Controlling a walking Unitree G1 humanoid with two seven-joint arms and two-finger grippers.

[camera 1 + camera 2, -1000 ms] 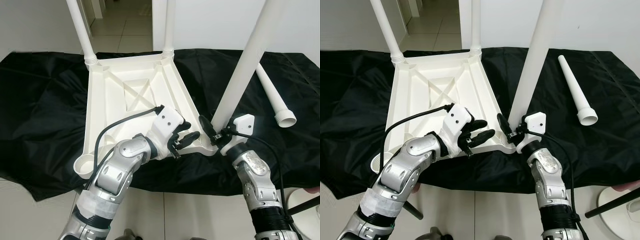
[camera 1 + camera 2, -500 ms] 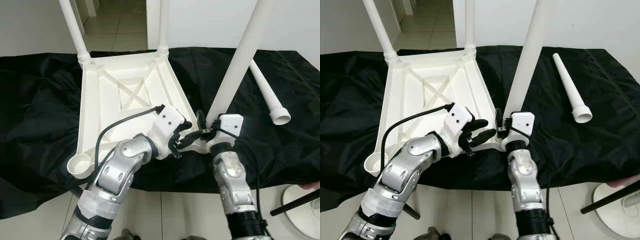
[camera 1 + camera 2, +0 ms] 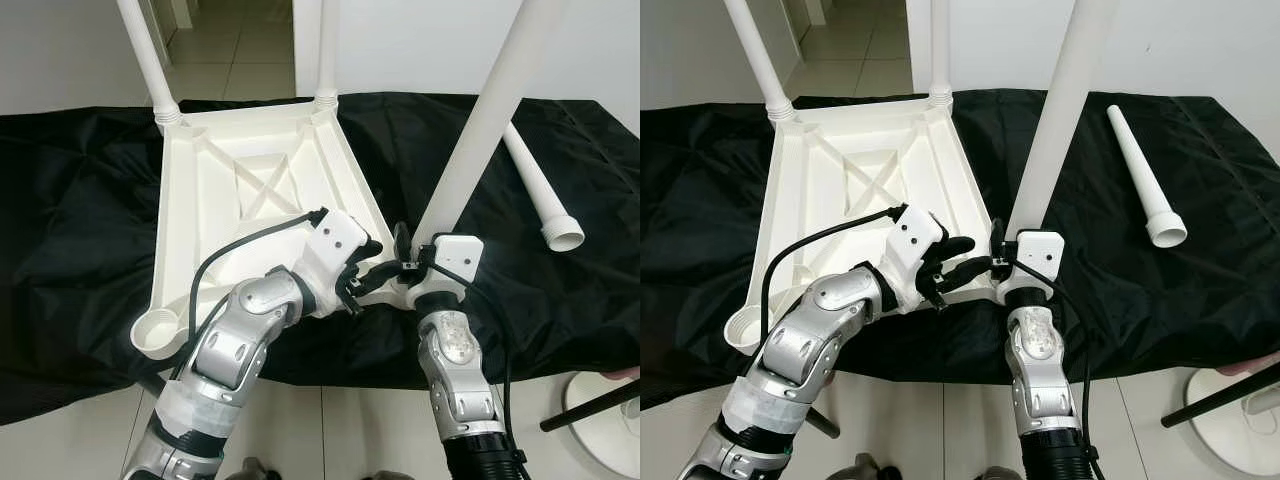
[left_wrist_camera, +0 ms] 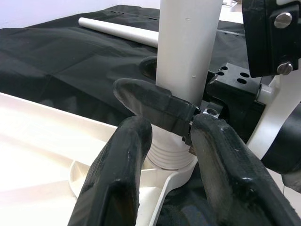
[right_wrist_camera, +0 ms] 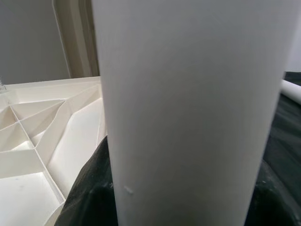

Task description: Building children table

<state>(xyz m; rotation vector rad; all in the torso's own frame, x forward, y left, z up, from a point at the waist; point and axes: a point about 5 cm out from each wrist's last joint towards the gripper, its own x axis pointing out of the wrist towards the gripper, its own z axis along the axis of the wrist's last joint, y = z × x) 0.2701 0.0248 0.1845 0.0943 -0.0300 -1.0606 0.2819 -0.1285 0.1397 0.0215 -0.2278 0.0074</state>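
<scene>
Three smooth cylindrical legs (image 3: 478, 125) upright

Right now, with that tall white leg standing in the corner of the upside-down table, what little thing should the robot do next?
Probably twist the leg further into its corner socket. The right tool grips its base and threads show above the socket in the left wrist view, so it may not be fully seated. The left tool hovers open beside the leg. One leg lies on the black cloth.

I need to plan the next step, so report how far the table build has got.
Done: two white plastic legs stand in the far corners of the upturned white tabletop. In hand: the right gripper holds a third leg in its near-right socket; the left gripper is beside it. Left: the loose white leg on the black cloth, for the empty near-left socket.
</scene>
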